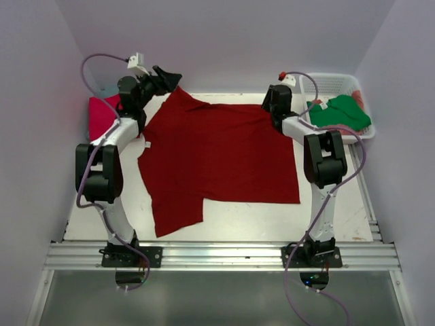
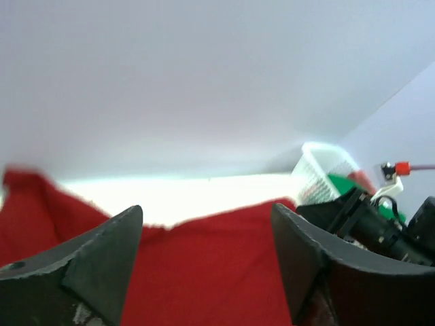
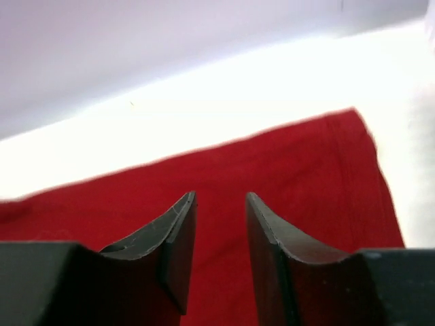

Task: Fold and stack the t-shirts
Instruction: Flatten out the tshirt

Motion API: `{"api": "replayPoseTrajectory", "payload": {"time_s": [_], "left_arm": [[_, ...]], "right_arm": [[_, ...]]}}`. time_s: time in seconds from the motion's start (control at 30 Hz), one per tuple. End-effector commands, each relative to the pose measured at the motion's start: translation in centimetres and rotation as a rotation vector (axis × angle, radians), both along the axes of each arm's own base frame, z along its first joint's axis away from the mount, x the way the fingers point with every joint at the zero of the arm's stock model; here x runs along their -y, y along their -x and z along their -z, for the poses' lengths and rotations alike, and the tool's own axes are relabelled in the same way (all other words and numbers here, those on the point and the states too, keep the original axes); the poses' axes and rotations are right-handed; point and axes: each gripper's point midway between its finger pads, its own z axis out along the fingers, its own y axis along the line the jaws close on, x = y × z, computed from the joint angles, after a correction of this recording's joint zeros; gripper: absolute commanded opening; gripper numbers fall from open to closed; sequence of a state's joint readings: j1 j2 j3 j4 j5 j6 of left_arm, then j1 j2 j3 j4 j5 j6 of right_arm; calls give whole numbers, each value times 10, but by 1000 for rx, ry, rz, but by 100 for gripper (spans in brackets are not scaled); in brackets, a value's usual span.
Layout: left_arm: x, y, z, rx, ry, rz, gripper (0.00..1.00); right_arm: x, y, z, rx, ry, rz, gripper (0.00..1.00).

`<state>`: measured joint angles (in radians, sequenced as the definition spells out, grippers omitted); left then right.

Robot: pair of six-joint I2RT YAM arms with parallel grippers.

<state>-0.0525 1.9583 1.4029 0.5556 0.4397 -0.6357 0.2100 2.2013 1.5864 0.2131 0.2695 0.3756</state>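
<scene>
Soft dark red cloth t-shirt lies spread flat beside white plastic lattice basket | left gripper gapes empty, well apart from basket | right gripper parted, empty, near basket

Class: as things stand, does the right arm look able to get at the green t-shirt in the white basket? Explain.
Probably yes. The green t-shirt lies uncovered in the basket, just beside the right arm, and the right gripper stands open and empty. Only the basket's rim needs clearing.

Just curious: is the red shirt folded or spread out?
Spread flat: red shirt lies wide on the table, one sleeve out; doubled layers, cannot tell.
</scene>
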Motion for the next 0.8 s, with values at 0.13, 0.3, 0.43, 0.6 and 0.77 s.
{"api": "replayPoseTrajectory", "payload": {"time_s": [0.13, 0.3, 0.43, 0.6, 0.77], "left_arm": [[-24, -16, -11, 19, -61, -116, 86], [-26, -50, 57, -160, -43, -132, 86], [-33, -84, 70, -219, -6, -170, 89], [-46, -116, 94, -246, 30, -206, 98], [-57, -132, 105, -225, 29, -272, 100]], "right_arm": [[-14, 14, -131, 298, -56, -86, 47], [-55, 69, -155, 281, -113, -283, 47], [-82, 125, -158, 259, -95, -390, 49], [-104, 189, -129, 173, -100, -523, 52], [-96, 230, -108, 99, -103, -554, 53]]}}
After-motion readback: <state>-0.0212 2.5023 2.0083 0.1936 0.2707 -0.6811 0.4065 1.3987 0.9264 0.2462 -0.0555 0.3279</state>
